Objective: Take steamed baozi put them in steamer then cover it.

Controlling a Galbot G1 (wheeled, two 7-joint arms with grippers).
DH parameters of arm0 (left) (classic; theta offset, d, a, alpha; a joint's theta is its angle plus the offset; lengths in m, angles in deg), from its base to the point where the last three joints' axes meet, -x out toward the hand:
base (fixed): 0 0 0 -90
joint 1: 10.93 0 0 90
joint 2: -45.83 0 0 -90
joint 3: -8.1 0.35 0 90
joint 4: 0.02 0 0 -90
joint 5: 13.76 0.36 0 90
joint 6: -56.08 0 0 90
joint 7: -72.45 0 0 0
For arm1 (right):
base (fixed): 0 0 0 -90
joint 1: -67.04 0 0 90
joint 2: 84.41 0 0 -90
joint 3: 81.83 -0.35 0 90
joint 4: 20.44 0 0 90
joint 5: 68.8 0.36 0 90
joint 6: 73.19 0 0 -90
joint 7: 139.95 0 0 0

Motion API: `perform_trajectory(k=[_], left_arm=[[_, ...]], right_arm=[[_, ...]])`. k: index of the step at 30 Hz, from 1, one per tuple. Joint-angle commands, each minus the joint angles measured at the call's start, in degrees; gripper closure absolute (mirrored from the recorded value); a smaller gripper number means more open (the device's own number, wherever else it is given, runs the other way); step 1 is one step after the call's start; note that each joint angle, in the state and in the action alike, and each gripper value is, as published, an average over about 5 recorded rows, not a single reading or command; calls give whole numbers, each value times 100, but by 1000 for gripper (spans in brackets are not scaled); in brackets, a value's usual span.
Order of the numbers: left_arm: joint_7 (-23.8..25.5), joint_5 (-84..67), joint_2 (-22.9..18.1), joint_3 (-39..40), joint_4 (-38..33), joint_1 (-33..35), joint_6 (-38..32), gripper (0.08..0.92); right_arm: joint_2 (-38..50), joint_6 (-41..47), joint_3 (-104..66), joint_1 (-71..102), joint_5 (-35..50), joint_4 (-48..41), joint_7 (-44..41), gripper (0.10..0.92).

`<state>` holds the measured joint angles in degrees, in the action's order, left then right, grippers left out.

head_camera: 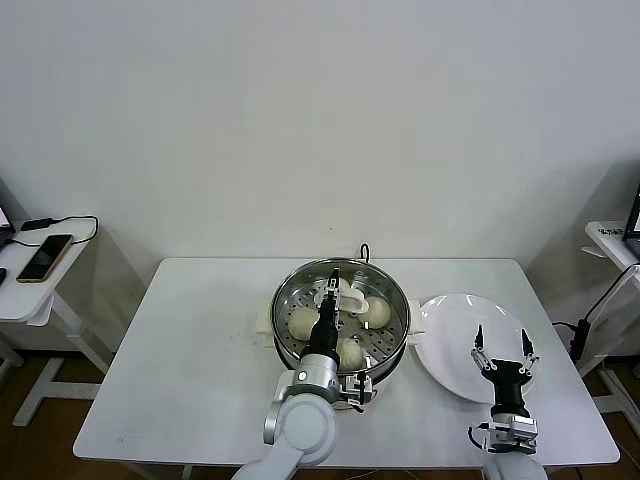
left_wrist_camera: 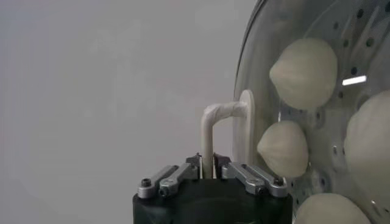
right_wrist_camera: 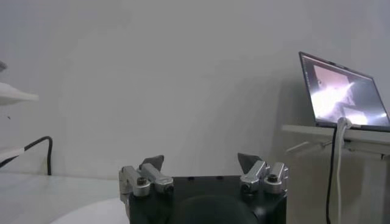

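Four baozi (head_camera: 303, 321) in steamer (head_camera: 392, 340)

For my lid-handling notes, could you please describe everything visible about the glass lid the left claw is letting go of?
The glass lid is a round clear disc with a metal rim and a white loop handle at its centre. It sits over the steamer, and the four steamed baozi show through the glass. The left claw is opening around the handle, reaching in from the near side. Whether the rim is fully seated on the pot cannot be told.
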<state>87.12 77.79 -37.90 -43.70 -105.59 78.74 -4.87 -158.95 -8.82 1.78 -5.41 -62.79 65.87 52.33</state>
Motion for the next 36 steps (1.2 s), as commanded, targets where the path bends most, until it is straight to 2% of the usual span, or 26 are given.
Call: perform_trajectory(k=[1,11,14,17,19,23,26,31,36], left_arm=[[95,-338,141,-38,-560,170,1,517],[293,-1401,863,91,-1997,787,134,231],[255,-1794,1056,-44,-2357,997,134,186],[-59,-2415,1176,-443,-2656,1169,76,178],[-548,-2984,1209,-800,-2699,1235,-15,177],[-1789,-4795,1167,-1711,-2180,1226,-507,177],[-2290,-6484,1157,-2438,-1479,1202,-1211,177],[-2398,-8330,1244,-3073,-186,1092,-2790,177],[-2147,-8956,1239,-3358,723,972,-3716,177]], right_arm=[[8,2,-2,-6,1,-18,-1,203],[8,48,7,-103,5,35,13,203],[24,38,7,-89,13,50,-4,203],[55,62,12,-22,187,121,-127,203],[96,141,43,57,410,209,-246,203],[195,460,149,218,872,418,-344,203],[242,730,171,313,1164,558,-381,203],[275,853,174,415,1671,711,-552,203],[284,901,198,461,1886,743,-627,203]])
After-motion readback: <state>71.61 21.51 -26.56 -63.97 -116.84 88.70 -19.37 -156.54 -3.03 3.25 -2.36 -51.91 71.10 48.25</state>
